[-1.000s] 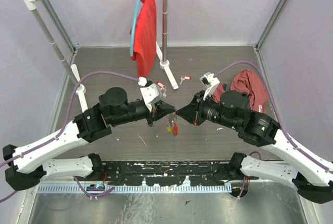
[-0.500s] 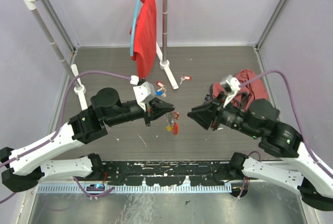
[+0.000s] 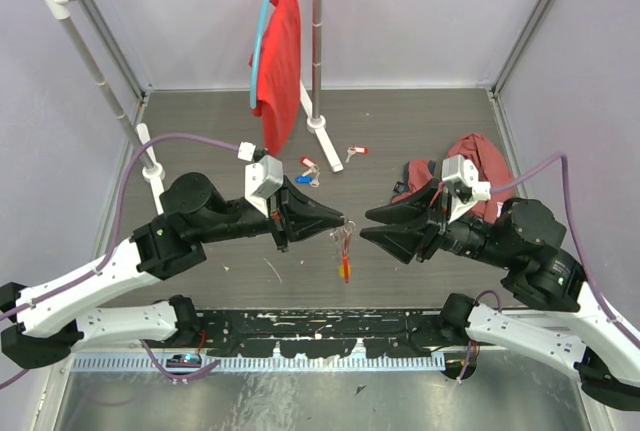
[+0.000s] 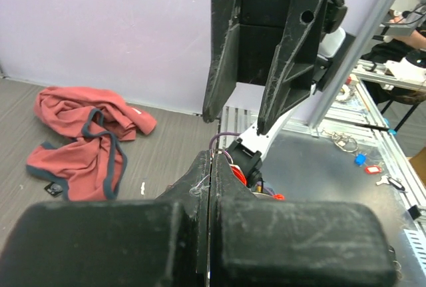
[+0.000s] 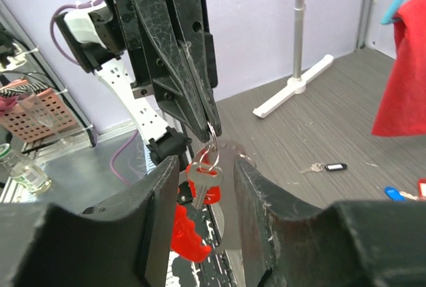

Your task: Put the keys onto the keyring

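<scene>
My left gripper (image 3: 338,223) is shut on the keyring (image 3: 344,251), pinching its thin metal ring (image 5: 213,142) at the fingertips. A silvery key (image 5: 202,182) with a red tag hangs from that ring, and the long red plastic piece (image 5: 186,235) dangles below it. My right gripper (image 3: 367,225) is open, and its fingers (image 5: 152,207) stand just to the right of the hanging key without touching it. More keys lie on the floor: one with a black tag (image 5: 325,166), one with a blue tag (image 3: 303,178) and one with a red tag (image 3: 352,151).
A clothes rack (image 3: 316,41) with a red garment (image 3: 280,51) on a blue hanger stands at the back. A crumpled red cloth (image 3: 485,166) lies on the floor behind my right arm. The metal strip (image 3: 320,326) runs along the near edge.
My right gripper has opened and drawn back to the right. My left gripper has pushed forward with the keyring, which now hangs from its fingertips just short of the right fingers.
</scene>
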`<move>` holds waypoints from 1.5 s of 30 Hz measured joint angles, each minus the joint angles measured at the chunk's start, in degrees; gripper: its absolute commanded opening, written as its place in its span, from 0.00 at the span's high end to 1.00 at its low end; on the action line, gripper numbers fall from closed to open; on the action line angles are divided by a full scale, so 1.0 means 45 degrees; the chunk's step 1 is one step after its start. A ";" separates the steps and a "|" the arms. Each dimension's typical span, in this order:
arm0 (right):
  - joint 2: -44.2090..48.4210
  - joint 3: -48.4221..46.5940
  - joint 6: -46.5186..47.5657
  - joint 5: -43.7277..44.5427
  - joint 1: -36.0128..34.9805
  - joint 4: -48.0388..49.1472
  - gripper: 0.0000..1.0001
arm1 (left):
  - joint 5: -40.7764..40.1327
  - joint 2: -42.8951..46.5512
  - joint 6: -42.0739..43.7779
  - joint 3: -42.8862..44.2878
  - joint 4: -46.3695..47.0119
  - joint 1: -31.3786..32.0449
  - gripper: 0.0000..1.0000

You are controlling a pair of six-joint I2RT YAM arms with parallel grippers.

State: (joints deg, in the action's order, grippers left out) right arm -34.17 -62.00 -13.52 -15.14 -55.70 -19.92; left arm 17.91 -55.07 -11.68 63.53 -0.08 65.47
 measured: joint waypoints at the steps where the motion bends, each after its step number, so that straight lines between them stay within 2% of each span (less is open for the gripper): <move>1: -0.0102 0.0019 0.0019 -0.0214 0.0000 0.0194 0.56 | 0.0112 0.0000 -0.0058 -0.0010 0.0068 0.0019 1.00; 6: -0.0461 0.0102 0.0024 -0.0806 0.0000 0.0865 0.56 | 0.0442 0.0000 -0.0180 -0.0019 0.0287 0.0073 1.00; 20: -0.0835 0.0432 -0.0015 -0.1656 0.0000 0.1472 0.71 | 0.0962 -0.0078 -0.0233 -0.0015 0.0437 0.0155 1.00; 25: -0.0865 0.0495 -0.0024 -0.1768 0.0000 0.1481 0.71 | 0.1010 -0.0078 -0.0233 -0.0015 0.0437 0.0243 1.00; 34: -0.0792 0.0631 -0.0034 -0.2011 0.0000 0.1695 0.86 | 0.0996 -0.0078 -0.0228 -0.0015 0.0510 0.0282 1.00; 38: -0.0797 0.0661 -0.0044 -0.2142 0.0000 0.1817 0.98 | 0.0996 -0.0078 -0.0228 -0.0015 0.0534 0.0282 1.00; 45: -0.0797 0.0661 -0.0015 -0.2259 0.0000 0.1875 0.99 | 0.1005 -0.0073 -0.0228 -0.0015 0.0617 0.0296 1.00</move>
State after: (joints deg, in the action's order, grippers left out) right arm -37.76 -59.02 -13.58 -25.30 -55.70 -11.49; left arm 22.44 -55.40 -12.71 63.46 2.70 66.81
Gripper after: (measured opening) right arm 0.036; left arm 0.008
